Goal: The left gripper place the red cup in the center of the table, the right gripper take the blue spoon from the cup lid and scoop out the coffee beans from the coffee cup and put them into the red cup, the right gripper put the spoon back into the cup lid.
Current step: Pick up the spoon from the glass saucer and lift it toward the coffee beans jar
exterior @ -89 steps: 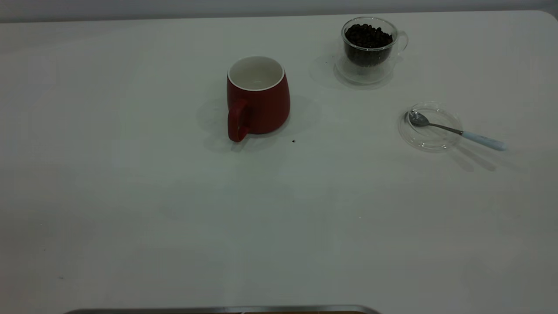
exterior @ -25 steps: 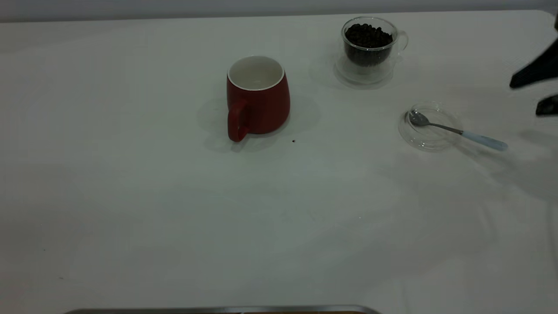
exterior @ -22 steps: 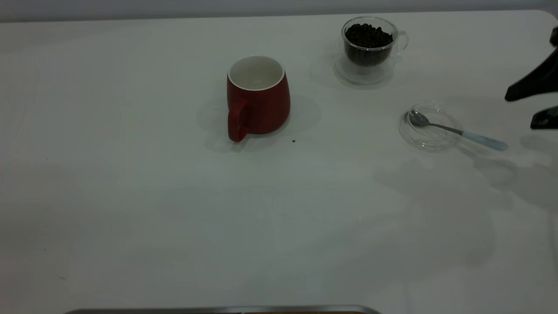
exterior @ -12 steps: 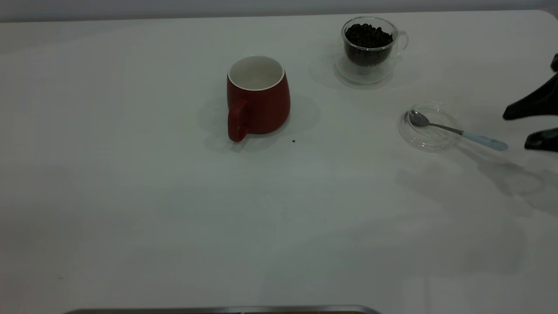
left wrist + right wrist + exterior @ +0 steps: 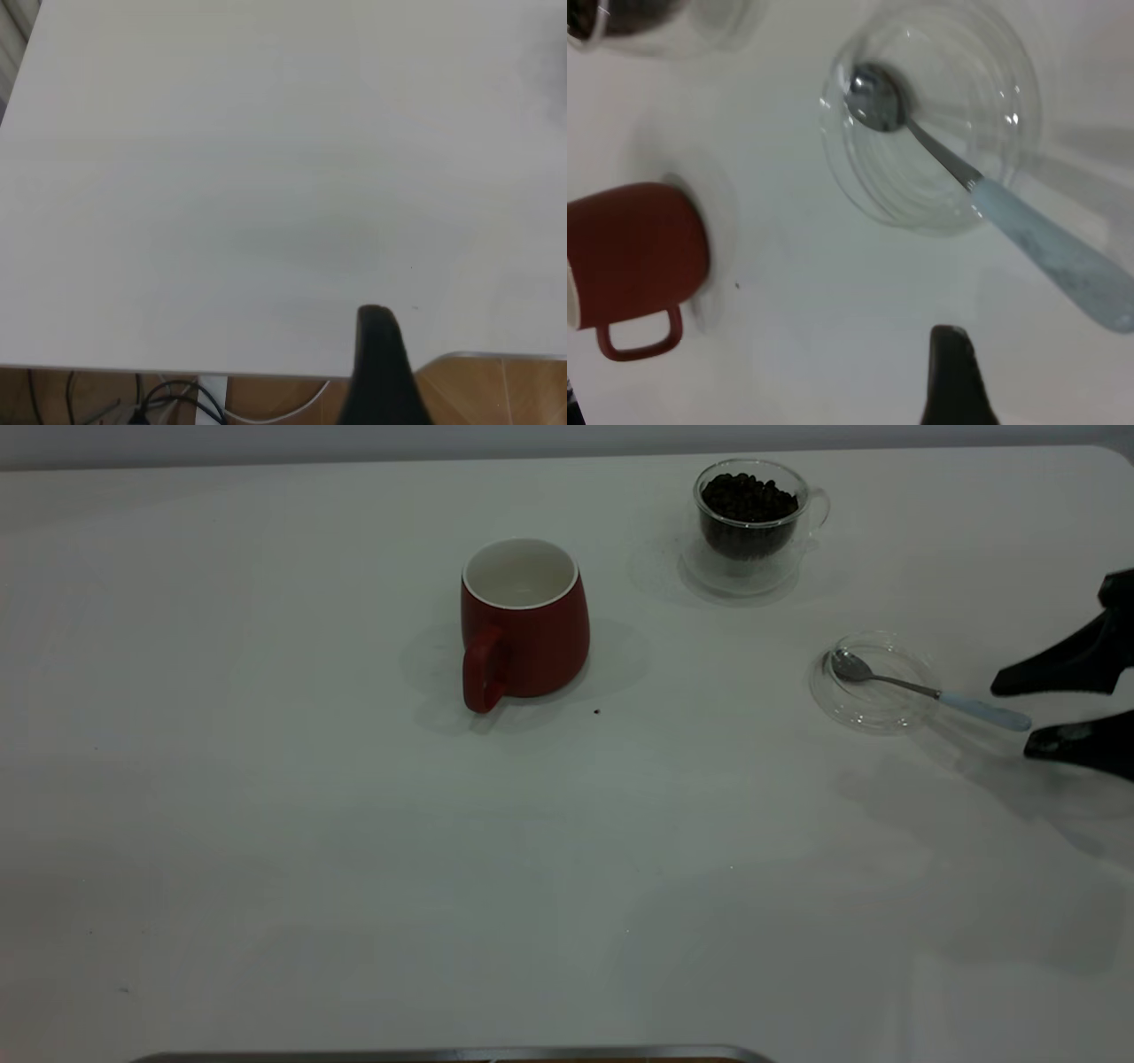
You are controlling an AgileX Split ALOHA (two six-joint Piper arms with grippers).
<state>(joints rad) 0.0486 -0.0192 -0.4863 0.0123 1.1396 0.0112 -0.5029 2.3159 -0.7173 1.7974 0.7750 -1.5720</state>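
Observation:
The red cup [image 5: 524, 627] stands upright near the table's [image 5: 266, 824] middle, handle toward the front, and is also in the right wrist view [image 5: 638, 257]. Behind it to the right, the coffee cup [image 5: 751, 514] holds coffee beans [image 5: 749, 498]. The blue spoon [image 5: 930, 691] lies with its bowl in the cup lid [image 5: 873, 713] and its handle over the rim [image 5: 1045, 239]. My right gripper [image 5: 1016, 717] is open, its tips on either side of the handle's end, not touching it. Of my left gripper only one finger [image 5: 381, 363] shows, over the table's edge, holding nothing.
A tiny dark speck [image 5: 596, 711] lies right of the red cup. A metal strip [image 5: 443, 1054] runs along the near table edge. Cables [image 5: 177, 398] hang under the table near the parked left arm. The table's rounded corner [image 5: 1112, 456] is at the far right.
The right gripper came in from the right edge, then moved down and leftward until its open tips reached the spoon handle's end. Cups, lid and spoon have not moved.

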